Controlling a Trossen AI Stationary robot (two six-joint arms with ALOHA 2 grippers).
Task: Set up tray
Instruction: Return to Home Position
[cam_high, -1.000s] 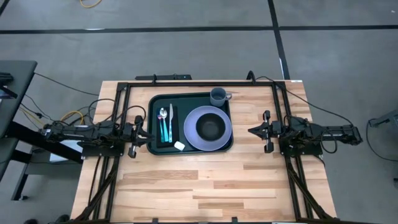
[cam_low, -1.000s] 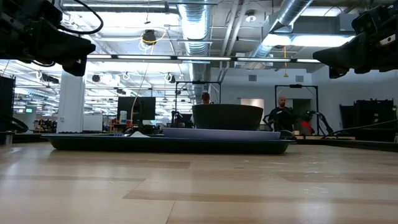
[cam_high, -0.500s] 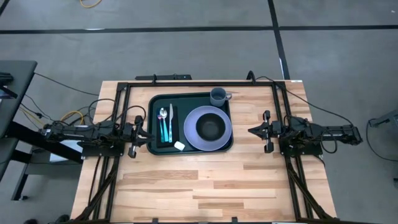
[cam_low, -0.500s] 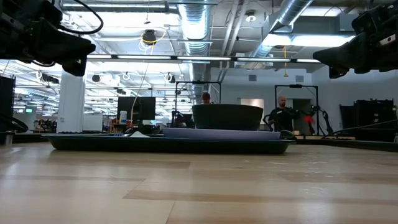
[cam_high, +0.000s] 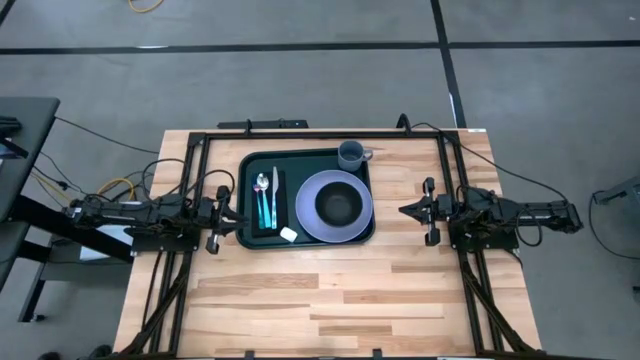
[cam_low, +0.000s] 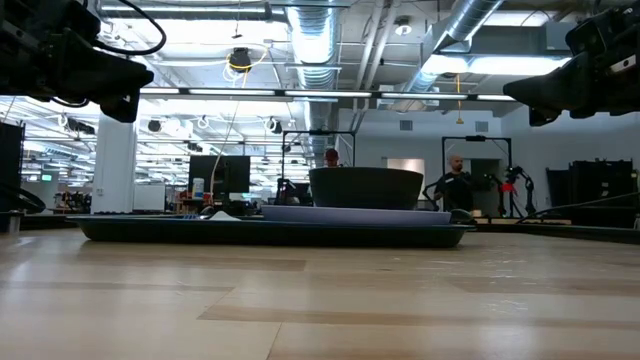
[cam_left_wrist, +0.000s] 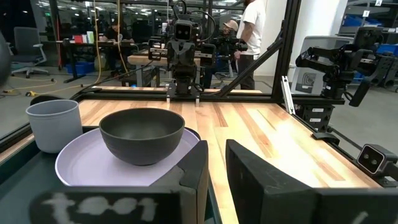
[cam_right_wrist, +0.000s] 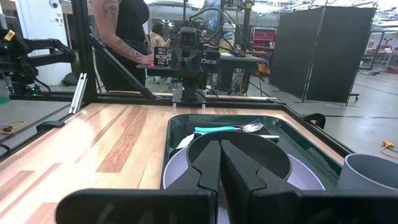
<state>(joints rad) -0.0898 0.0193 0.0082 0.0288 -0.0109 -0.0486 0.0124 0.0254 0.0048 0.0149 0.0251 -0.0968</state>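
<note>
The dark green tray lies flat at the table's middle. On it rest a lavender plate carrying a dark bowl, a grey-blue cup at the far right corner, and teal-handled cutlery on a black napkin. A small white piece lies near the tray's near rim. My left gripper hovers just off the tray's left rim, open by a narrow gap. My right gripper hovers right of the tray, shut.
A black frame runs along the table's far edge and sides. Bare wood stretches across the near half of the table. People stand in the room beyond the table.
</note>
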